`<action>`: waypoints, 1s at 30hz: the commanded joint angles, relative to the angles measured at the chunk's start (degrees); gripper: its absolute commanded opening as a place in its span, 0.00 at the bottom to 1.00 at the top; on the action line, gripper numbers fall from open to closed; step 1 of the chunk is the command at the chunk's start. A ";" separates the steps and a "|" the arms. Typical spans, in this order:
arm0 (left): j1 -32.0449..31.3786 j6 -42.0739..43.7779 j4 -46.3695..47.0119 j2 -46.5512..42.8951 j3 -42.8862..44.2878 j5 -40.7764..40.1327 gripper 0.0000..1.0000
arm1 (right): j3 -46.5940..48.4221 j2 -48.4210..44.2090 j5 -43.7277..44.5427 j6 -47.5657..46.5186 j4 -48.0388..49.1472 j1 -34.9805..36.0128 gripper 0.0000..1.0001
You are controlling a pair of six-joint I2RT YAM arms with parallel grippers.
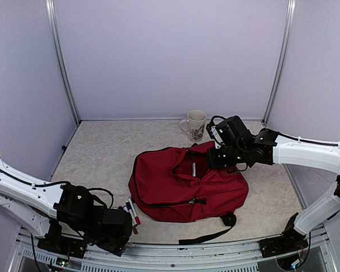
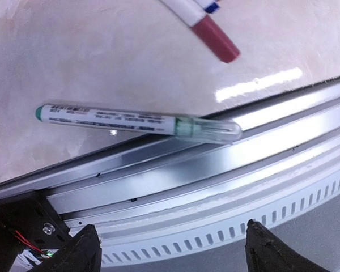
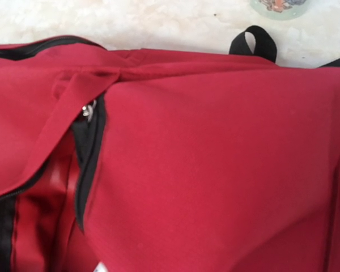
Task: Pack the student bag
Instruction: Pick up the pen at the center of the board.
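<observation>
We see the left gripper (image 2: 178,249) apart above a pen (image 2: 137,121); the right gripper (image 1: 216,158), closed, hides its tips at the student bag (image 1: 170,190)

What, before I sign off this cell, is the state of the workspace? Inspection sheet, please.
Surface: pale marbled table.
Job's things: student bag flat mid-table, zipper partly open.
Clutter: mug behind the bag; green marker and red-capped marker at the near rail.
Grippers: left gripper open over the green marker; right gripper shut at the bag's top.
Cables: black cable loops near both grippers.
Surroundings: lilac walls, metal posts.
</observation>
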 commanded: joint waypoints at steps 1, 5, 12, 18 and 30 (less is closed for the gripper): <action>2.99 -9.67 3.38 -3.55 -3.01 -4.62 0.88 | -0.04 0.03 -0.28 -0.39 2.28 -0.75 0.00; 7.45 -13.18 7.24 -3.99 -5.46 -6.49 0.91 | -0.04 -0.26 -0.20 -0.45 1.84 -0.70 0.00; 10.51 -17.92 9.40 -4.51 -8.82 -9.71 0.91 | -0.58 -0.59 0.02 -0.16 1.68 -0.70 0.00; 10.90 -19.07 17.18 -4.64 -14.87 -5.89 0.88 | -1.06 -0.55 0.03 -0.11 2.08 -0.72 0.00; 15.62 -16.04 22.53 -0.24 -16.09 -8.87 0.54 | -1.21 -0.87 0.46 0.15 1.64 -0.70 0.00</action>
